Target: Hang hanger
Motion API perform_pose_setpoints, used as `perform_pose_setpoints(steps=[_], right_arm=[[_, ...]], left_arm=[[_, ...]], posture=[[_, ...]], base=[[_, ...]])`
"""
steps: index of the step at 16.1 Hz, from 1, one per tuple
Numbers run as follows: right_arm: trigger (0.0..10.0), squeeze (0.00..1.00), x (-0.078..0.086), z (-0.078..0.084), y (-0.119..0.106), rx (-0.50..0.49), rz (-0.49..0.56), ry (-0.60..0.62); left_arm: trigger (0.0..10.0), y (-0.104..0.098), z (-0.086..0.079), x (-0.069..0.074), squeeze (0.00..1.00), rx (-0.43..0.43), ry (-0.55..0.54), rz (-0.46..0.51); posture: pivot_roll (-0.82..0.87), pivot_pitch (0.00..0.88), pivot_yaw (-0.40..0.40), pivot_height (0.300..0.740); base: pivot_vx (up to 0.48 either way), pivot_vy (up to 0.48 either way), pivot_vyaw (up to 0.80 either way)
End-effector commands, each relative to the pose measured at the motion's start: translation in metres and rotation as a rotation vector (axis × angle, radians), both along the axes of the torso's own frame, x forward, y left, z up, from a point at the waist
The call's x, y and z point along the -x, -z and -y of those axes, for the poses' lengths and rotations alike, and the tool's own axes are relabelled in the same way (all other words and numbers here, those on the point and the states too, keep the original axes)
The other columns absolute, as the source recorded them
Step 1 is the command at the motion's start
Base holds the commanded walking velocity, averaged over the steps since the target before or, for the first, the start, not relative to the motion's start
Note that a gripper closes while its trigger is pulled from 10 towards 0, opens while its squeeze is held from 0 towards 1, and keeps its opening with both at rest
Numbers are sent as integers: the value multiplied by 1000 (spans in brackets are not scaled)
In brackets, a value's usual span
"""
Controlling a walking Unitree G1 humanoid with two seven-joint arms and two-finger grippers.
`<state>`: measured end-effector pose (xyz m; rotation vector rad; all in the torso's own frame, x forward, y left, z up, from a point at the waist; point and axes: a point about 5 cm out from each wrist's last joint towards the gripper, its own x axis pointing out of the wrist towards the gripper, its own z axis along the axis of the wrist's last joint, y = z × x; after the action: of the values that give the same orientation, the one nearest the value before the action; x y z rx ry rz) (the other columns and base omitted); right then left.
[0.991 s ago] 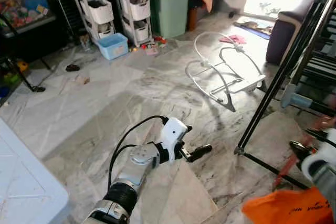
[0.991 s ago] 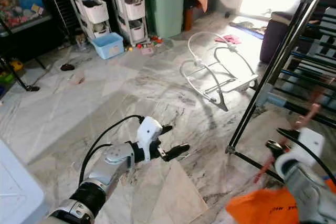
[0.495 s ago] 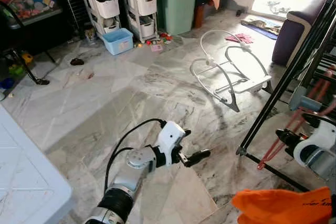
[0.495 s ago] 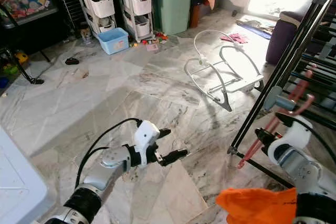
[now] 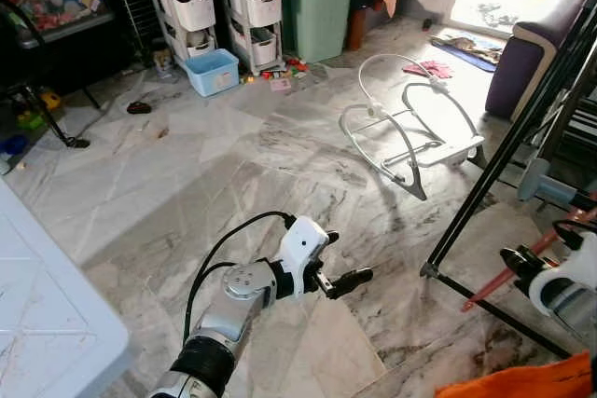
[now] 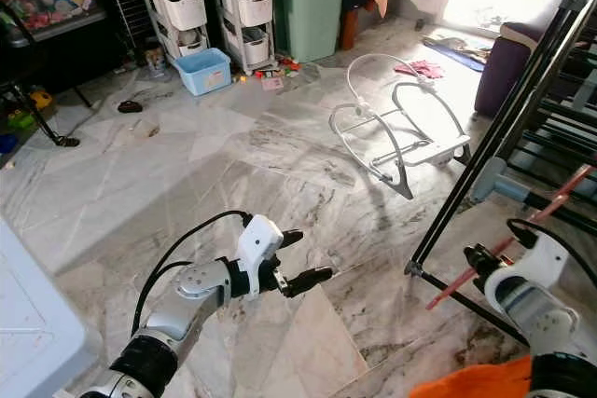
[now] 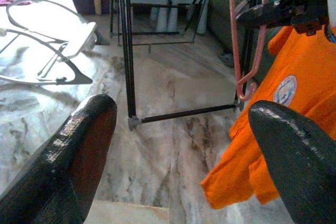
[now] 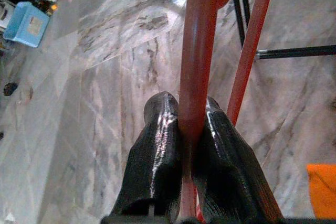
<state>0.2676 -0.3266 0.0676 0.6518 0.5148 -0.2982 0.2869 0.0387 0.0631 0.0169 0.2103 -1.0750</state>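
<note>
Since half a second ago the right claw [image 6: 478, 258] has dropped lower and tilted the hanger [image 8: 197, 82], whose bar now slants up toward the drying rack [image 6: 522, 128] instead of standing nearly upright. The orange garment [image 7: 273, 108] has slid to the bottom edge of the head views. That suggests the robot is lining the hook up with a rail, with hanging not yet done. The hanger is a slim, pinkish-red plastic one, clamped between the right claw's 2 fingers [image 8: 157, 150]. The left claw [image 5: 336, 277] hovers over the marble floor [image 5: 187, 165], spread wide and holding nothing.
</note>
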Motion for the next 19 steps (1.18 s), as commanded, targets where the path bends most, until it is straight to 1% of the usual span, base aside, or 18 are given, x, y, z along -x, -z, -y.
perform_pose_setpoints(steps=[1, 5, 6, 7, 9, 11, 12, 13, 14, 15, 17, 19], right_arm=[[10000, 0, 12, 1, 18, -38, -76, 22], [10000, 0, 7, 8, 12, -29, -62, 25], [10000, 1000, 8, 3, 17, -33, -71, 5], [10000, 1000, 10, -1, 21, -36, -72, -6], [10000, 1000, 11, -2, 22, -26, -64, -8], [10000, 1000, 15, 0, 20, 25, -65, 3], [10000, 1000, 20, 2, 16, 85, -53, 9], [10000, 1000, 23, 1, 13, 113, -41, 12], [10000, 1000, 27, 0, 6, 174, -18, 21], [10000, 1000, 36, -1, -9, 261, 54, 74], [10000, 1000, 45, -8, -20, 335, 104, 101], [10000, 1000, 53, -12, -22, 383, 107, 110]], left_arm=[[10000, -3, 0, 0, 0, 1, 12, 3], [10000, -2, 0, 1, 0, -3, 14, 1], [10000, -2, 1, 1, 0, -1, 9, 0], [10000, -2, 1, 1, 0, 0, 1, 0], [10000, -2, 1, 2, 0, 0, -1, -2], [10000, -2, 1, 1, 0, 0, -4, -1], [10000, -3, 1, 1, 0, 0, -6, 1], [10000, -3, 0, 0, 0, 1, -9, 3], [10000, -4, 0, -1, 0, 1, -12, 6], [10000, -4, -1, -3, 0, 1, -15, 8], [10000, -5, 0, -4, 0, -1, -15, 9], [10000, -5, 2, -5, 0, -1, -9, 10]], posture=[[-67, 76, 13, 740], [-64, 72, 6, 740], [-56, 69, 0, 740], [-54, 68, -2, 740], [-54, 66, -3, 740], [-54, 66, -4, 740], [-56, 60, 0, 740], [-57, 59, 1, 740], [-60, 57, 4, 740], [-69, 51, 12, 740], [-84, 43, 24, 740], [-90, 37, 29, 740]], base=[[0, 0, 0], [0, 0, 0], [0, 0, 0], [0, 0, 0], [0, 0, 0], [0, 0, 0], [0, 0, 0], [0, 0, 0], [0, 0, 0], [0, 0, 0], [0, 0, 0], [0, 0, 0]])
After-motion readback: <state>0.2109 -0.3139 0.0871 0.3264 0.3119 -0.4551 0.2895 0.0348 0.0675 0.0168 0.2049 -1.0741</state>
